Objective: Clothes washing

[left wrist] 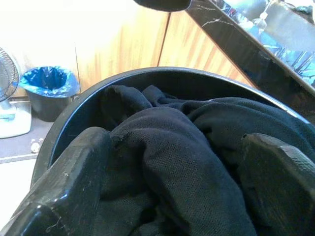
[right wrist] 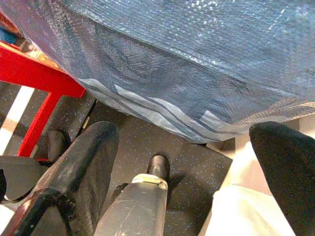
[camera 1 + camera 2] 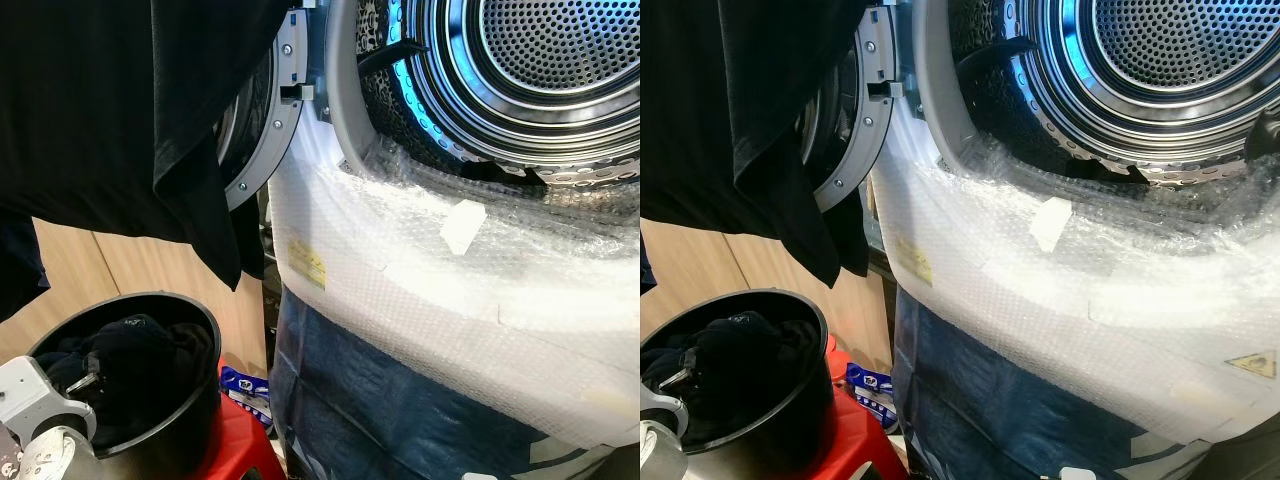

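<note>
Fingers of L gripper [image 1: 172, 196] spread wide, straddling dark clothes [image 1: 187, 147] heaped in black bucket [image 3: 190, 400] on red stool [image 3: 240, 440], beside washer. Fabric looks soft, light, floppy, so I'd pinch a raised fold at top of pile; expect trailing ends. R gripper [image 2: 187, 167] fingers apart, empty, low by wrapped washer front [image 3: 420, 300]. Drum [image 3: 540, 60] open, door [image 3: 260, 140] swung aside, dark garment [image 3: 100, 110] hanging up front.

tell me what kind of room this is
Likely a home laundry corner: a front-loading washer wrapped in bubble wrap with its drum open, beside a black bucket of dark clothes under the left gripper.
</note>
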You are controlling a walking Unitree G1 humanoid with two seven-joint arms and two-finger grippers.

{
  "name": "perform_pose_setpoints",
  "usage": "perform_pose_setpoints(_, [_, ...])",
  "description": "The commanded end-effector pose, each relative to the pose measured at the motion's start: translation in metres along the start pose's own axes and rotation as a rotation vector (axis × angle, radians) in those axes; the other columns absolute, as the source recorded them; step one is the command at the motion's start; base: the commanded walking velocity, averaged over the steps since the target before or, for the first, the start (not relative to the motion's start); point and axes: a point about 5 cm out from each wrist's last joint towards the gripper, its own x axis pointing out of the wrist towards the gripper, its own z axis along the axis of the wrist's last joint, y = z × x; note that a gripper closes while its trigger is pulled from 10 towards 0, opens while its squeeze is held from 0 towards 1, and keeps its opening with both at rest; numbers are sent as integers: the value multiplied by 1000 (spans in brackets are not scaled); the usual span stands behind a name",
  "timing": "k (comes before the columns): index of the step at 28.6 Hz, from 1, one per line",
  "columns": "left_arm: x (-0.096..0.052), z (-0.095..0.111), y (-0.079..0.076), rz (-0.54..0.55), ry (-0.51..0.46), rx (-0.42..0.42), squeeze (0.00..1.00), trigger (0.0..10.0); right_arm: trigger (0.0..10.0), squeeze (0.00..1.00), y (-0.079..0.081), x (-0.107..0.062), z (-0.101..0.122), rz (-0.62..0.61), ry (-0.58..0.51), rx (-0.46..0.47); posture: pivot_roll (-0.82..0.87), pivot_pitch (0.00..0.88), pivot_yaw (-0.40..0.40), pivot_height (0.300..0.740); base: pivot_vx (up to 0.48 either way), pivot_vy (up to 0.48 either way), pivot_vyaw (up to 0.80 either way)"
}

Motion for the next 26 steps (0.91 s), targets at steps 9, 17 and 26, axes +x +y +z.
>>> perform_pose_setpoints(9, [4, -18, 13, 111, 125, 63, 0, 10000, 10000, 0, 1, 0, 0, 7, -2, -23, 25, 0, 15, 740, 0, 0, 0])
perform_pose_setpoints(17, [8, -19, 12, 118, 139, 73, 0, 0, 10000, 0, 8, 1, -3, 30, 10, -53, 25, 0, 17, 740, 0, 0, 0])
perform_pose_setpoints(26, [9, -20, 10, 107, 141, 77, 0, 0, 10000, 0, 7, 0, -5, 28, 17, -60, 24, 0, 19, 740, 0, 0, 0])
